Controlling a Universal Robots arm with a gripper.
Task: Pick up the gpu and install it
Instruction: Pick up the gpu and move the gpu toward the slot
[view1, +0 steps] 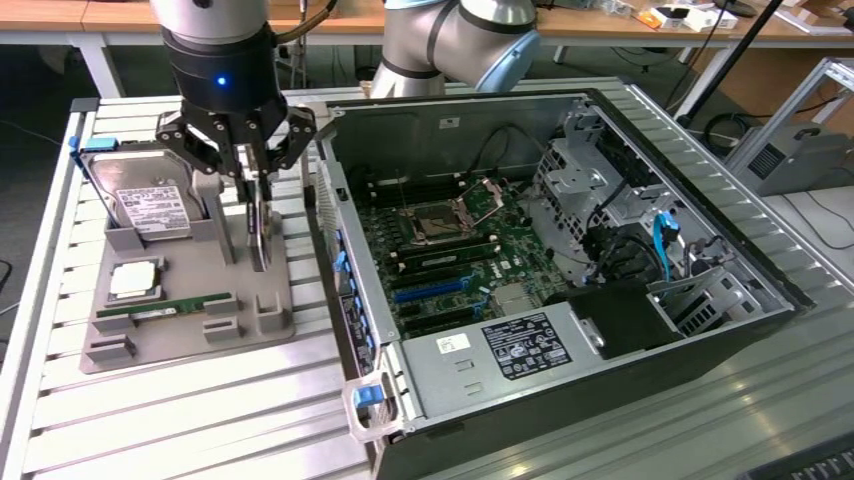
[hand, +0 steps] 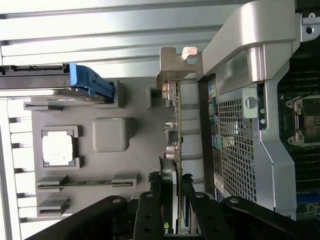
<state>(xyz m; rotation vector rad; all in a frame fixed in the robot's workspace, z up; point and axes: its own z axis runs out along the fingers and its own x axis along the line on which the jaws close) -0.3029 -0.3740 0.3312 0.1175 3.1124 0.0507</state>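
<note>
1. In the upper left of the exterior view, the gripper (view1: 251, 185) hung straight down over the grey fixture tray (view1: 187, 340).
2. Its fingers (hand: 150, 215) were closed on the gpu (view1: 259, 235), one on each face of the card.
3. The gpu hung on edge above the tray, with its metal bracket (hand: 172, 67) at the far end.
4. It hung between the hard drive (view1: 150, 205) and the open computer case (view1: 534, 345), just beside the case's wall.

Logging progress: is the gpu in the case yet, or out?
Out. The gpu hangs on edge above the grey tray, beside the open case, with the pincer at its top edge.
</note>
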